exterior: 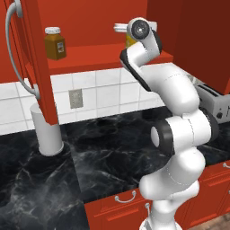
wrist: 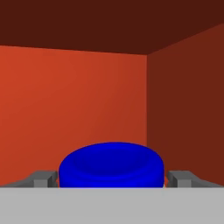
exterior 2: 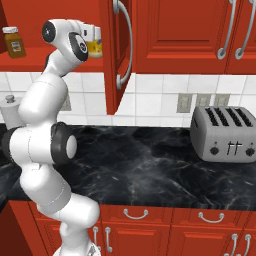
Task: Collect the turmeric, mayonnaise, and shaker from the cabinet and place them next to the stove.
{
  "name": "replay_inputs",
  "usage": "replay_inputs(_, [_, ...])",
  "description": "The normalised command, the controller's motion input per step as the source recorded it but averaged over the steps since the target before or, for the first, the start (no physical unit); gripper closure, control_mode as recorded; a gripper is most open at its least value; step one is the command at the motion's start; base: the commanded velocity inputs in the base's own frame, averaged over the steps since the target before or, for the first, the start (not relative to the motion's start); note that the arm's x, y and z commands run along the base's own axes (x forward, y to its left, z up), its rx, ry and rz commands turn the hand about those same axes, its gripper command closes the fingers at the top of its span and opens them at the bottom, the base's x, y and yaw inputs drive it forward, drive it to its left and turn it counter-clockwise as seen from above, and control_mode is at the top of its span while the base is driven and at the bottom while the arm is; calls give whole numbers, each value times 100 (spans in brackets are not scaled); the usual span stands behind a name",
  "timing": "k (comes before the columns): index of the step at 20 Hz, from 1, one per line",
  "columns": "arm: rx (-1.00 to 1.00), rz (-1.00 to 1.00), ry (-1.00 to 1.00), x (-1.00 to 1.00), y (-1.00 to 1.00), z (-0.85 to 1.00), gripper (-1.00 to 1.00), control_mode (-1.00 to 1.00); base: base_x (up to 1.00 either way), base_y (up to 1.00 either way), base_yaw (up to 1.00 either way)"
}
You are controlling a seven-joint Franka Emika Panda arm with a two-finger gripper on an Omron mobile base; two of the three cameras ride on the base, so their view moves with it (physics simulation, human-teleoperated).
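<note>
Turmeric point(exterior: 55, 43) stood at the upper left of the left base view, on the red shelf of the cabinet point(exterior: 90, 53). Centre-right, the gripper point(wrist: 112, 178) reached over the mayonnaise point(wrist: 111, 166); in the hand view its blue lid sat low and central, fingers point(wrist: 43, 178) spread wide on either side, not yet clamping. Closing squarely would likely grip best.

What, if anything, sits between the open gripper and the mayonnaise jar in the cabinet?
Nothing visible. In the hand view the gripper is open, one fingertip on each side of the mayonnaise jar's blue lid, with no other object between them.
</note>
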Motion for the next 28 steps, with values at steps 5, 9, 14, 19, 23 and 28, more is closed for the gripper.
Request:
replay_inputs(5, [0, 0, 0, 13, 2, -4, 100, -100, 0, 0, 0])
replay_inputs(9, [0, 0, 0, 1, 1, 0, 100, -100, 0, 0, 0])
replay_inputs(14, [0, 0, 0, 0, 0, 0, 100, -100, 0, 0, 0])
replay_inputs(19, [0, 0, -3, 0, 0, 0, 100, -100, 0, 0, 0])
replay_inputs(23, [0, 0, -5, -4, 0, 0, 100, -100, 0, 0, 0])
replay_inputs(28, [1, 1, -9, -33, -2, 0, 100, -100, 0, 0, 0])
